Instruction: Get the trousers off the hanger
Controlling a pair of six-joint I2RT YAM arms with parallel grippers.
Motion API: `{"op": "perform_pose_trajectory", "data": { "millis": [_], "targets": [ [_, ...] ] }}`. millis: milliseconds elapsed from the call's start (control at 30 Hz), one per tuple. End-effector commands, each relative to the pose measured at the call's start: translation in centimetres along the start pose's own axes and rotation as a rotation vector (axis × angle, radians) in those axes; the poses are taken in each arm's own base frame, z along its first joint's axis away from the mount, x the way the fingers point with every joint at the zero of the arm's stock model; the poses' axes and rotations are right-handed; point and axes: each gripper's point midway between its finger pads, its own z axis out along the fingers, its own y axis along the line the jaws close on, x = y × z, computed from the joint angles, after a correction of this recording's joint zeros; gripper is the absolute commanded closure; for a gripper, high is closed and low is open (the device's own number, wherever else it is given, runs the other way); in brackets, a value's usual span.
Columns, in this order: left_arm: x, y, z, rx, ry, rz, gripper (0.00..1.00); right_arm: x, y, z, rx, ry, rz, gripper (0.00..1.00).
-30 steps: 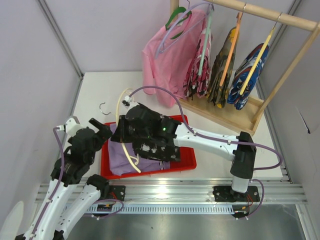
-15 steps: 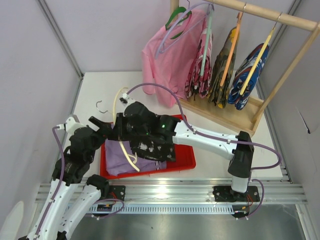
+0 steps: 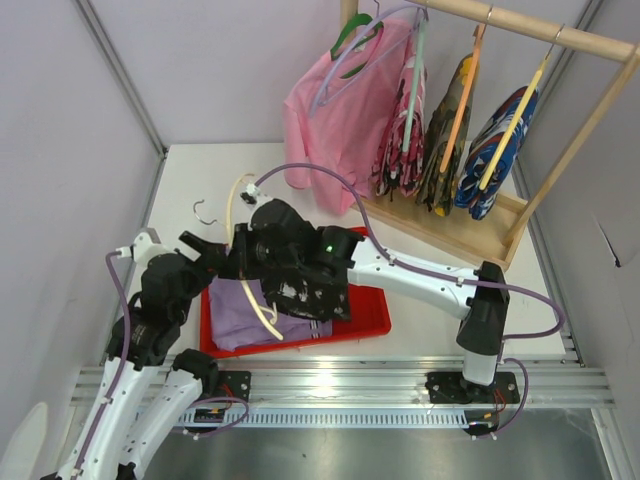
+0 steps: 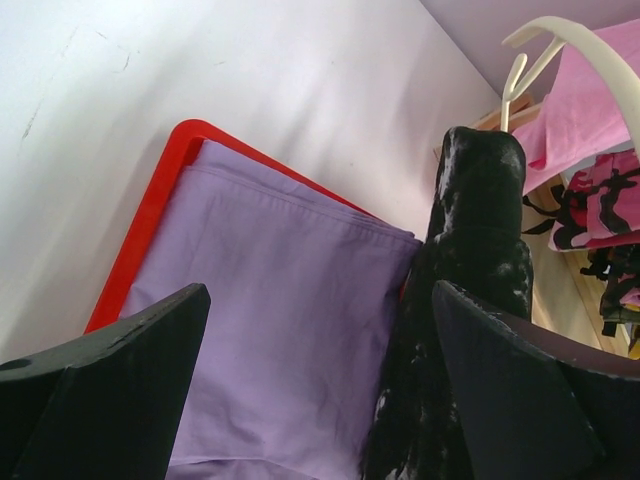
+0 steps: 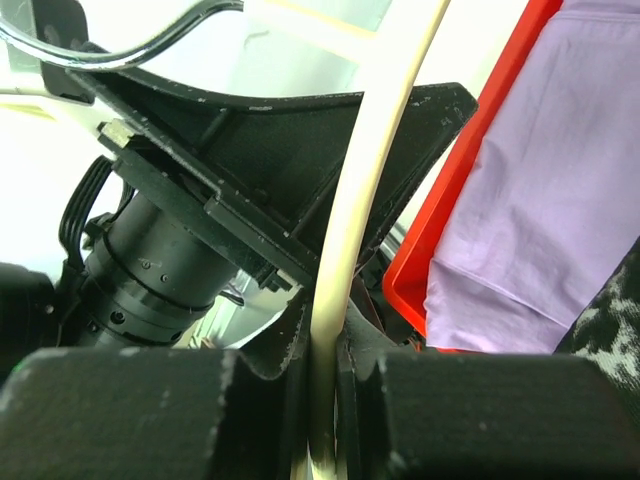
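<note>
The pale lavender trousers (image 3: 240, 318) lie flat in the red tray (image 3: 365, 318); they also show in the left wrist view (image 4: 270, 330) and the right wrist view (image 5: 540, 230). The black speckled trousers (image 3: 312, 295) hang bunched under my right arm, over the tray's middle (image 4: 470, 290). My right gripper (image 3: 250, 255) is shut on the cream hanger (image 5: 350, 220), which slants over the lavender cloth (image 3: 262, 318). How the black cloth sits on the hanger is hidden. My left gripper (image 3: 207, 250) is open and empty above the lavender trousers (image 4: 320, 300), with the black cloth by its right finger.
A wooden rack (image 3: 560, 40) at the back right carries a pink shirt (image 3: 335, 120) and several patterned garments on hangers. The cream hanger's small metal hook (image 3: 200, 208) is up in the air. Grey walls close in on the left and back.
My right gripper has raised the cream hanger and the black trousers a little. The hanger's top is still near the tray's far-left corner.
</note>
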Motion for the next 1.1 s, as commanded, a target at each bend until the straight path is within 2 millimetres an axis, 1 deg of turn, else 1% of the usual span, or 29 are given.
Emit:
{"op": "perform_pose_trajectory", "data": {
  "millis": [0,33,67,133,167,300,400,500,600,633,700,800,867,933,967,1033,1067],
  "targets": [
    [2.4,1.7,0.5,-0.051,0.095,0.077,0.01,-9.8,12.4,-10.4,-0.382,-0.361,-0.130,1.00],
    [2.4,1.6,0.5,-0.051,0.097,0.081,0.01,-9.8,11.8,-10.5,-0.365,-0.376,-0.135,1.00],
    [2.3,1.5,0.6,-0.048,0.095,0.079,0.01,-10.4,12.1,-11.9,-0.374,-0.403,-0.140,1.00],
    [2.5,1.6,0.8,-0.055,0.103,0.088,0.01,-10.8,12.0,-12.9,-0.365,-0.431,-0.156,1.00],
    [2.3,1.4,0.8,-0.048,0.100,0.086,0.01,-11.4,12.0,-13.9,-0.363,-0.457,-0.160,1.00],
    [1.6,0.9,0.7,-0.026,0.081,0.098,0.02,-12.2,11.8,-15.1,-0.360,-0.487,-0.168,1.00],
    [1.0,1.0,0.3,-0.031,0.063,0.092,0.02,-12.2,11.3,-14.8,-0.376,-0.466,-0.144,1.00],
    [0.6,1.0,0.2,-0.036,0.058,0.089,0.02,-12.0,11.8,-14.7,-0.416,-0.450,-0.131,1.00],
    [0.2,0.8,0.2,-0.035,0.051,0.089,0.02,-12.1,12.0,-14.8,-0.415,-0.450,-0.147,1.00],
    [0.1,0.9,0.2,-0.040,0.050,0.090,0.02,-11.9,11.7,-14.5,-0.405,-0.439,-0.147,1.00],
    [-0.5,1.0,0.1,-0.052,0.035,0.097,0.02,-11.9,11.4,-14.3,-0.388,-0.431,-0.150,1.00],
    [-1.5,0.9,-0.2,-0.056,0.011,0.108,0.01,-11.8,11.1,-14.5,-0.370,-0.432,-0.176,1.00],
    [-2.3,0.6,-0.4,-0.051,-0.005,0.113,0.01,-12.4,11.2,-15.6,-0.369,-0.452,-0.194,1.00],
    [-2.5,0.6,-0.3,-0.056,-0.002,0.139,0.01,-12.6,11.4,-16.5,-0.368,-0.461,-0.206,1.00],
    [-2.8,0.5,-0.3,-0.057,-0.007,0.145,0.01,-12.9,11.8,-17.5,-0.377,-0.473,-0.216,1.00],
    [-3.0,0.5,-0.1,-0.063,-0.007,0.150,0.01,-12.6,12.0,-18.3,-0.369,-0.459,-0.226,1.00],
    [-3.1,0.4,0.0,-0.060,-0.007,0.148,0.01,-12.6,12.4,-19.0,-0.375,-0.459,-0.241,1.00]
  ]
}}
